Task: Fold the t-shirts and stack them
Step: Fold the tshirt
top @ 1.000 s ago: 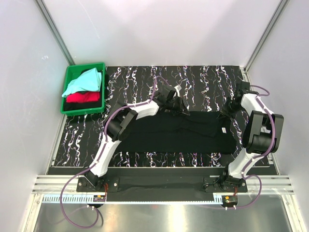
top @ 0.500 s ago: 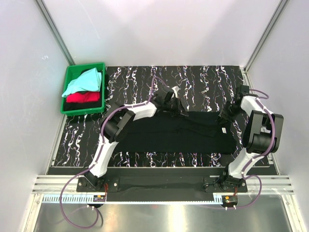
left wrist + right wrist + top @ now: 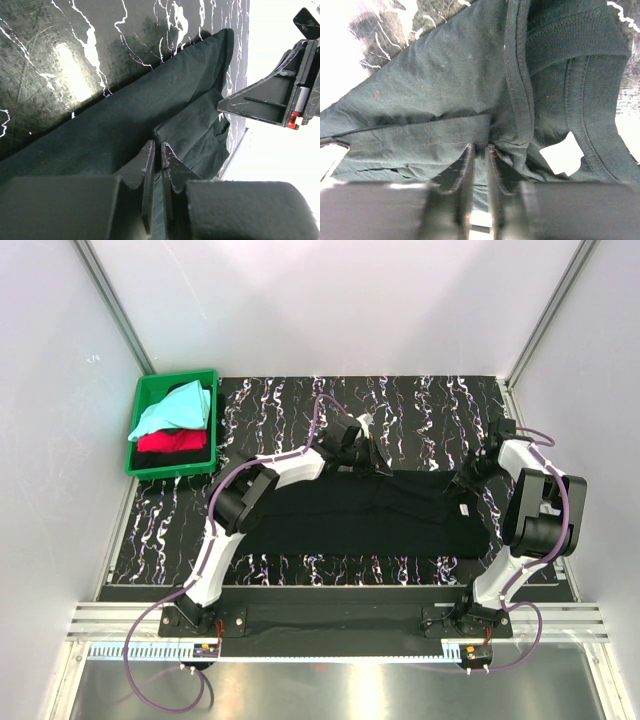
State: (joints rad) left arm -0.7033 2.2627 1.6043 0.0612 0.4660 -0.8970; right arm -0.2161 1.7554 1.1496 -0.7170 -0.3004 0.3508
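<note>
A large plain black short-sleeved t-shirt (image 3: 370, 512) lay folded lengthwise into a long strip across the middle of the black white-streaked table (image 3: 420, 405), its length running left to right. The left gripper (image 3: 368, 452) sat low at the shirt's far edge, near the middle of the garment. In the left wrist view its fingers (image 3: 145, 170) stood close together with only a thin slit between them, the tips at a doubled fold of the dark cloth. Whether they pinched that cloth could not be told.

The right gripper (image 3: 470, 478) was down at the shirt's right end, beside the ribbed collar. A small white neck label (image 3: 562, 155) showed just inside that collar. Its fingers (image 3: 462, 170) also stood near together over a folded hem. A grip on the fabric could not be made out.

At the table's far left corner a green plastic crate (image 3: 170, 469) held a crumpled pale aqua t-shirt (image 3: 172, 408) lying on a red t-shirt (image 3: 170, 441), well apart from both arms.
</note>
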